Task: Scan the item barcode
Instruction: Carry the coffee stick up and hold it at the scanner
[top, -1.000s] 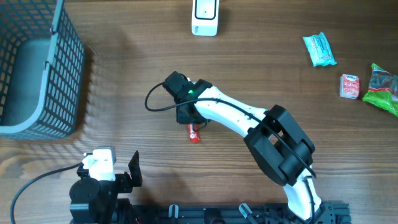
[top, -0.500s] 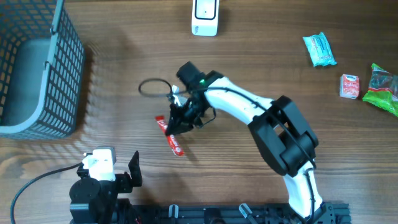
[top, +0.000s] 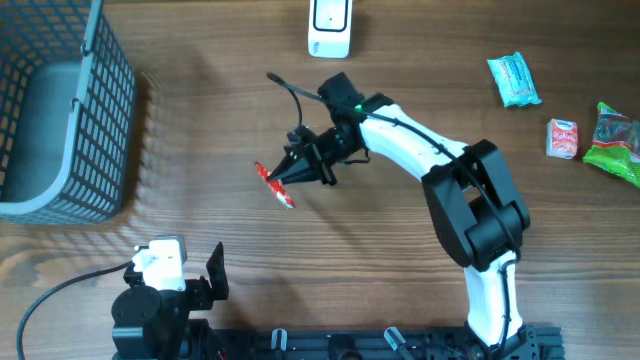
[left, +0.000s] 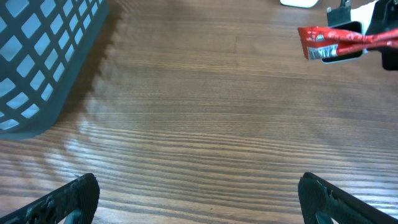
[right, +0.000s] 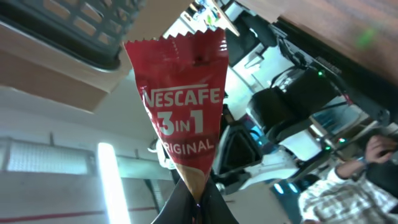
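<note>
Grips red foil Nescafé stick sachet (top: 273, 184) by one end in closed right gripper (top: 292, 172), newly lifted off brown wooden table (top: 200, 230). Pickup done; white boxy scanner (top: 330, 28) next. Wide open, empty: left gripper (left: 198, 186).

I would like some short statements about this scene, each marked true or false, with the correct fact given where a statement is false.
The right gripper holds a red sachet in the air. True.
The left gripper is open and empty. True.
A grey basket stands at the left. True.
The sachet lies inside the basket. False: the right gripper holds it, apart from the basket.
The sachet reads Lipton. False: the right wrist view shows Nescafe 3 in 1 Original.
Nothing lies at the right. False: a teal packet and a green packet lie there.
</note>
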